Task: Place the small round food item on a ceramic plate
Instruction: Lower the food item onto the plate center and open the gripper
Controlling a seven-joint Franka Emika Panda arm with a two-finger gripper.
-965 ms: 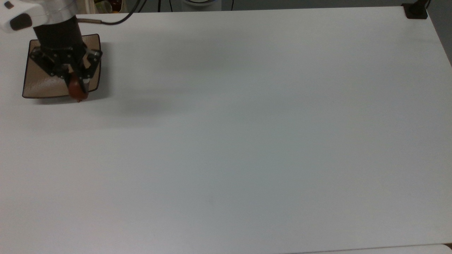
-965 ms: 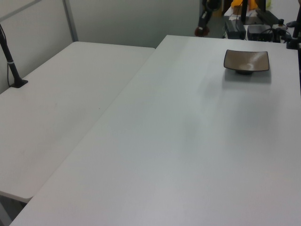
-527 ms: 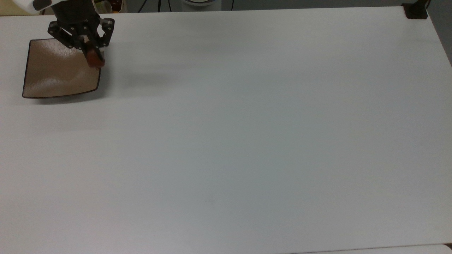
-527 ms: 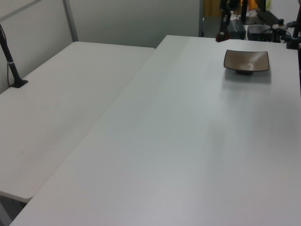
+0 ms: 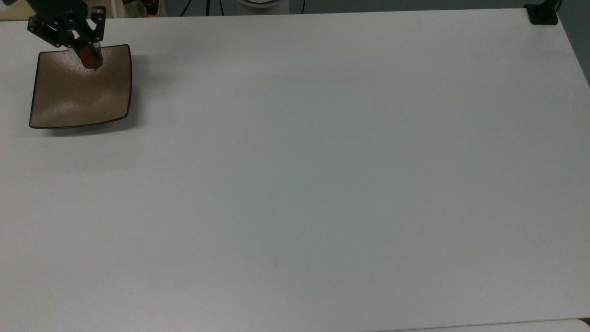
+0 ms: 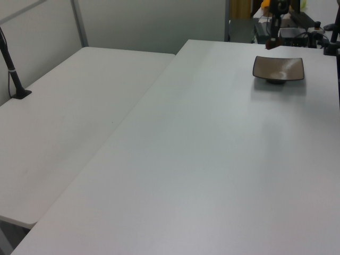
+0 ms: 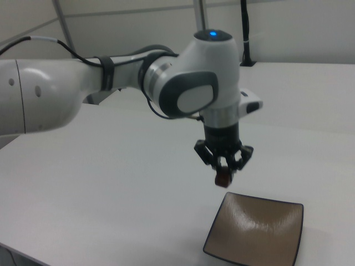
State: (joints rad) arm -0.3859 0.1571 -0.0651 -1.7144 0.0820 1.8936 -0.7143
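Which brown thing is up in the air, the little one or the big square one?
The little one: the small round food item hangs in the end effector, above the table. The ceramic plate sits flat on it.

The small reddish-brown food item (image 7: 222, 178) hangs above the table; the square tan plate (image 7: 260, 233) lies bare.

The ceramic plate (image 5: 78, 92) sits on the worktop (image 5: 322, 184) in the top view's upper left corner of the frame. The gripper (image 5: 89, 56) hangs at that plate's upper edge, its fingers (image 7: 220, 164) closed around the small round food item (image 5: 88, 58). In the right view the item (image 7: 222, 178) is above the plate (image 7: 258, 235), clear of it, near its upper left corner. In the left view the plate (image 6: 278, 69) lies at upper right.
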